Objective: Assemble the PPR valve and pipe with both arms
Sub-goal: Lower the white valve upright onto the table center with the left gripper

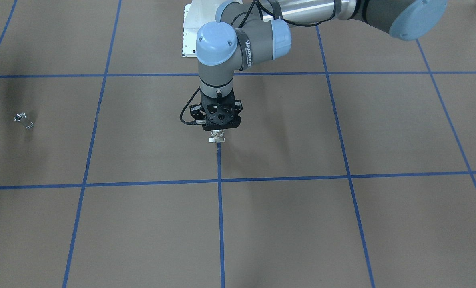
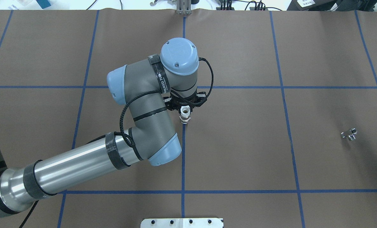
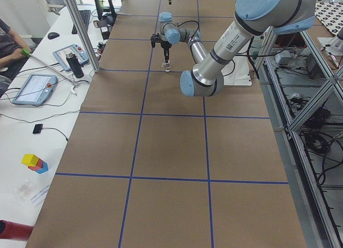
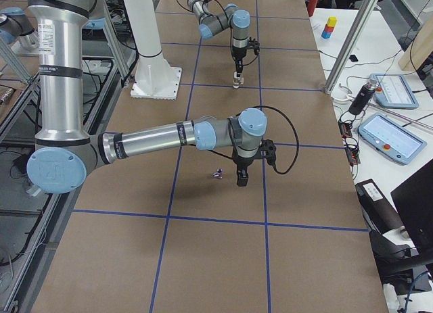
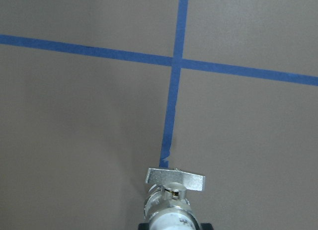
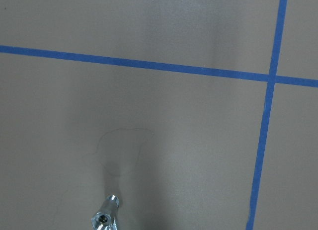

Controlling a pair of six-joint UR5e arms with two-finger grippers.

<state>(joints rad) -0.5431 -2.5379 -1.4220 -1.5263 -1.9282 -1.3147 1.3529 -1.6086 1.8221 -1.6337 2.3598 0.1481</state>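
Our left gripper (image 1: 219,129) points straight down over the middle of the desk (image 1: 302,224), clenched on the valve (image 1: 217,137). It holds the valve upright, white ring end on top and flat handle at the bottom, low over the tip of a blue tape line (image 5: 171,115). The valve is clear of the desk. Well apart from it, far off on our right side, the pipe (image 2: 349,134) lies loose on the desk. Our right gripper (image 4: 241,178) hangs high above the desk, off to one side of the pipe, fingers down. It shows only in the side view, but it is released, and nothing appears to be in it. As we judge it, the task is at an early stage. The valve is in hand, but the pipe is not yet picked up, and bringing the two together and joining them is all left to do. We see no container on the desk.
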